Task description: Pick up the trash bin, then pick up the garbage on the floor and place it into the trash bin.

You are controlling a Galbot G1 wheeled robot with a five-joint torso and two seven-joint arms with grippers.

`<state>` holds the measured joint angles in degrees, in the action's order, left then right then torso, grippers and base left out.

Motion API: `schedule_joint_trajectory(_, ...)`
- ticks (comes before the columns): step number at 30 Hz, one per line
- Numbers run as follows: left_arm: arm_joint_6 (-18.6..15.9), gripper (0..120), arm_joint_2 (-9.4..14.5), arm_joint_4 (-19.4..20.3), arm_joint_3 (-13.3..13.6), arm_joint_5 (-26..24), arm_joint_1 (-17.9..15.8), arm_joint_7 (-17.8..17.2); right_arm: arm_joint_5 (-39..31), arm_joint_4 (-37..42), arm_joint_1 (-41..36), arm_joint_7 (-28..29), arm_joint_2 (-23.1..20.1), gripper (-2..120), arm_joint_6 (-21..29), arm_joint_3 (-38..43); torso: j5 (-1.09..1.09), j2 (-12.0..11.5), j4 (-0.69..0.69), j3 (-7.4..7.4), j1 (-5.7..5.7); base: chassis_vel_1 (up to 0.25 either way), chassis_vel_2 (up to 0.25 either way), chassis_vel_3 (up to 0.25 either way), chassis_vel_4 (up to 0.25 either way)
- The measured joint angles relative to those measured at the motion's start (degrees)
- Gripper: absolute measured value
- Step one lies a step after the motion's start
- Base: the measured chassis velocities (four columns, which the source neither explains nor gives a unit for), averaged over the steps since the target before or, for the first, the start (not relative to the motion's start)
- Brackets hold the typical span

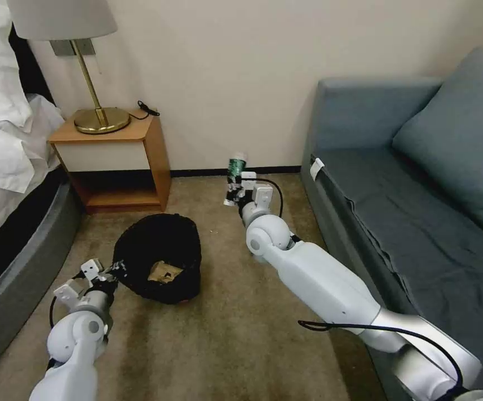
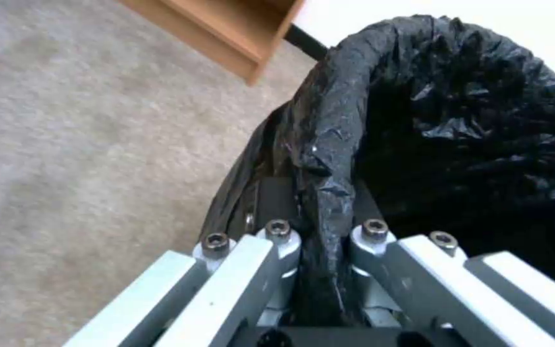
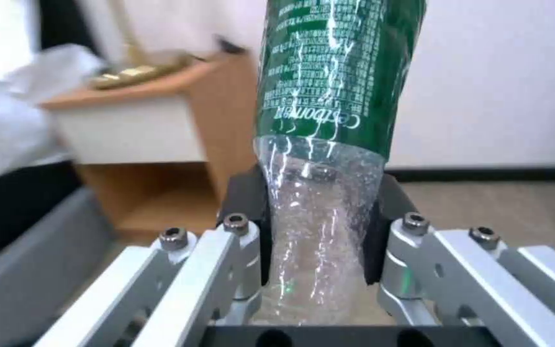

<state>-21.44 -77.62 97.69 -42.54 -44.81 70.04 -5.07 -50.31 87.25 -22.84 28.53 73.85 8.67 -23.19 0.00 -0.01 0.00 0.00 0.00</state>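
The trash bin point(image 1: 135, 248), lined with a glossy black bag, is on the carpet in front of the nightstand. My left gripper point(image 1: 114, 268) is shut on its near-left rim, and in the left wrist view the bag's rim point(image 2: 329, 135) is pinched between the closed jaws of the left gripper point(image 2: 319, 197). A tan paper wad point(image 1: 165, 272) lies inside the bin. My right gripper point(image 1: 234, 192) is raised to the right of and beyond the bin, near the wall, shut on a clear bottle with a green label point(image 1: 236, 165). In the right wrist view the bottle point(image 3: 335, 72) stands up out of the right gripper point(image 3: 316, 193).
A wooden nightstand point(image 1: 113, 161) with a brass lamp point(image 1: 93, 111) stands behind the bin. A bed point(image 1: 7, 167) runs along the left and a blue sofa point(image 1: 408, 211) along the right. Open carpet point(image 1: 224, 345) lies between them.
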Motion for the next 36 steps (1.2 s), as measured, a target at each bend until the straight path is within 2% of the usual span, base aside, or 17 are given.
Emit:
schedule_joint_trajectory(8, -0.49, 3, -0.32, 0.67, 1.31, -0.19, 0.18, -0.25, 4.50, 2.88, -1.80, -5.22, -1.45, 23, -3.11, -4.22, 0.00, 0.00, 0.00, 0.00, 0.00, 0.000, 0.000, 0.000, 0.000)
schedule_joint_trajectory(12, -1.04, 3, -1.01, 1.22, 1.60, -0.45, 0.53, -0.69, 9.13, 4.45, -4.87, -8.25, -2.15, 22, -5.03, -7.48, 0.00, 0.01, 0.00, 0.00, 0.00, 0.000, 0.000, 0.000, 0.000)
schedule_joint_trajectory(19, -1.86, 3, -1.19, 1.55, 1.33, -0.54, 0.90, -0.81, 13.56, 3.18, -8.20, -10.03, -0.84, 22, -5.91, -8.33, 0.00, 0.01, 0.00, 0.00, 0.00, 0.000, 0.000, 0.000, 0.000)
schedule_joint_trajectory(29, -1.99, 3, -1.56, 1.62, 0.75, -0.53, 1.68, -0.59, 14.91, 3.46, -8.30, -10.45, -0.02, 22, -5.78, -11.55, 0.00, 0.01, 0.00, 0.00, 0.00, 0.000, 0.000, 0.000, 0.000)
schedule_joint_trajectory(32, -1.99, 3, -1.61, 1.62, 0.47, -0.50, 1.72, -0.58, 14.99, 4.41, -8.40, -10.43, -0.33, 32, -5.44, -12.00, 0.00, 0.01, 0.00, 0.00, 0.00, 0.000, 0.000, 0.000, 0.000)
schedule_joint_trajectory(33, -1.99, 3, -1.61, 1.62, 0.47, -0.50, 1.72, -0.58, 14.99, 4.41, -8.40, -10.43, -0.33, 32, -5.44, -12.00, 0.00, 0.01, 0.00, 0.00, 0.00, 0.000, 0.000, 0.000, 0.000)
schedule_joint_trajectory(36, -2.00, 3, -1.69, 1.62, 0.06, -0.50, 1.71, -0.58, 15.40, 5.39, -8.94, -10.85, -1.32, 47, -5.12, -12.44, 0.00, 0.01, 0.00, 0.00, 0.00, 0.000, 0.000, 0.000, 0.000)
